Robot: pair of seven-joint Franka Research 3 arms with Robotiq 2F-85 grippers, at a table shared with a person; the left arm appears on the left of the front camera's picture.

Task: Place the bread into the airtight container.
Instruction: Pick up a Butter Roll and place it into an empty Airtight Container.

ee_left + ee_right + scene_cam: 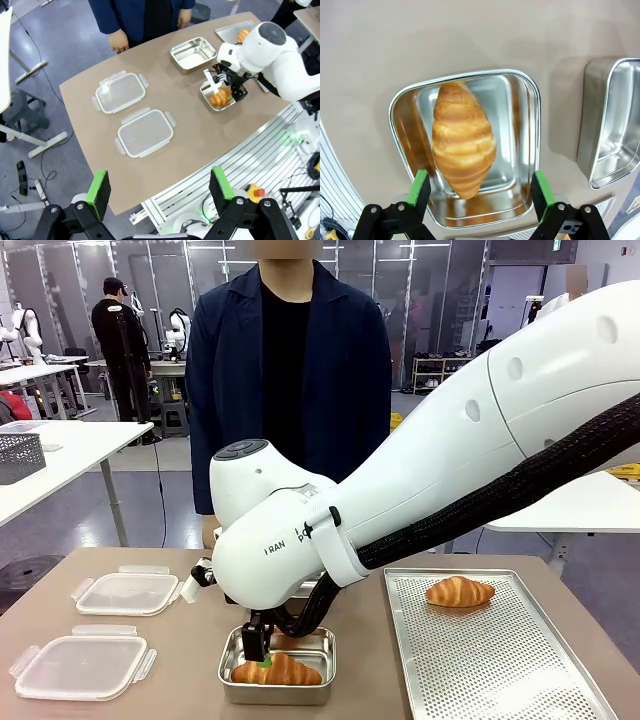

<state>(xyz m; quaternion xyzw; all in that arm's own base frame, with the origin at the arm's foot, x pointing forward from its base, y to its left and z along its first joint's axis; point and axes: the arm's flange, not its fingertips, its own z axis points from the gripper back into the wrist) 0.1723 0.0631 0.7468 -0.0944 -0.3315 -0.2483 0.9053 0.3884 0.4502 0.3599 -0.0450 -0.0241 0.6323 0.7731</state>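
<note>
A golden croissant (463, 140) lies in a small steel container (532, 100) near the table's front edge. My right gripper (480, 191) hovers just above it, open, its green pads wide on either side of the croissant's near end. From the front, the same gripper (262, 646) hangs over the container (275, 695) and its croissant (282, 672). A second croissant (459, 591) rests on the perforated tray (500, 670). My left gripper (160, 187) is open, high above the table and far from the bread (220, 96).
Two clear plastic lids (125, 593) (80, 667) lie at the left of the table. A second steel container (615, 120), with nothing in it, stands beside the first. A person stands at the far edge, hand (119, 40) near the table.
</note>
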